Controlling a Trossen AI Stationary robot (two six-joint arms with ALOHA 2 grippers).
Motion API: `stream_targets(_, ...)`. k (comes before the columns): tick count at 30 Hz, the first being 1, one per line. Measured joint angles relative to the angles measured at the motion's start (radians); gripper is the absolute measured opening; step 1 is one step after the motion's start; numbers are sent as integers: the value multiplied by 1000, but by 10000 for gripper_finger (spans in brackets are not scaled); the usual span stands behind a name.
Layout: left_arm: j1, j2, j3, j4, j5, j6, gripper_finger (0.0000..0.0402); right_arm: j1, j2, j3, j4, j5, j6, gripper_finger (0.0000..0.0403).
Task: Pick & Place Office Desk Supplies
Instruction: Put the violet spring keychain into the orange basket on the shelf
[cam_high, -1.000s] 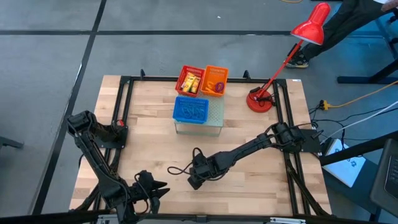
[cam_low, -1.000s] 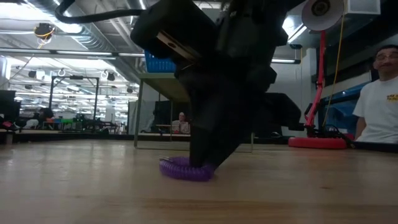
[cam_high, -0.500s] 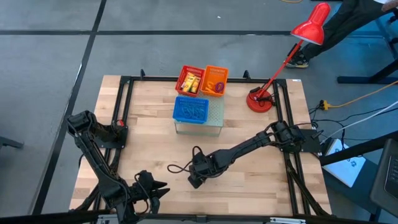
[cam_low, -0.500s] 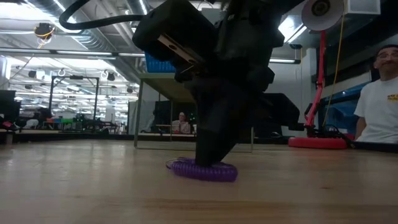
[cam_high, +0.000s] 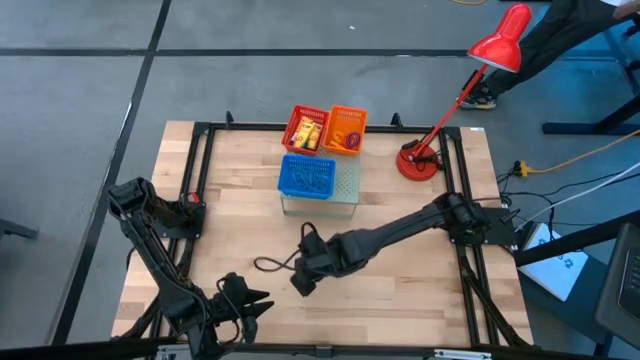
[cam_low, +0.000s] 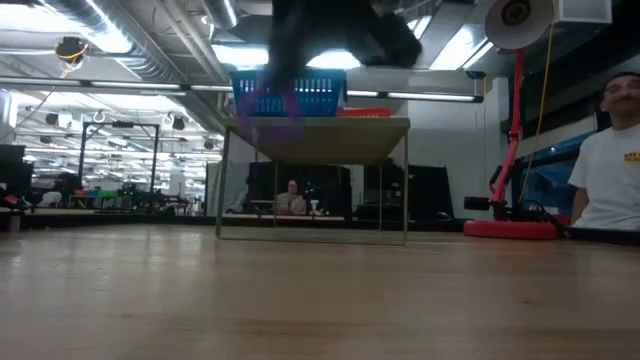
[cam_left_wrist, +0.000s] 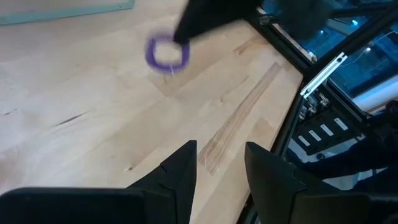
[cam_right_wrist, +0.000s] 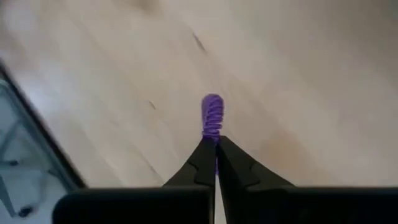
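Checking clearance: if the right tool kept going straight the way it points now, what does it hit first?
Probably the bare wooden table. The right tool, shut on the purple loop, points down at open boards; nothing else shows ahead, though depth is unclear.

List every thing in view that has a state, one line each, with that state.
Purple coil loop: pinched at one end, hanging clear of the table.
Right end effector: shut on the purple coil loop, raised above the table.
Left end effector: open, empty, low at the near table edge.
Blue basket: upright on the clear stand.
Red basket: upright, yellow items inside.
Orange basket: upright, holding loops.
Red desk lamp: standing.
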Motion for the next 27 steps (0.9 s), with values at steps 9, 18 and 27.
stream_targets(9, 1, 0, 0, 1, -23, 9, 132, -73, -2, 304, -306, 207, -127, 0)
stream_targets(18, 1, 0, 0, 2, -37, 9, 132, -209, -140, 353, -368, 373, -263, 0)
stream_targets(27, 13, 0, 0, -1, -46, 10, 132, -355, -250, 354, -366, 401, -397, 0)
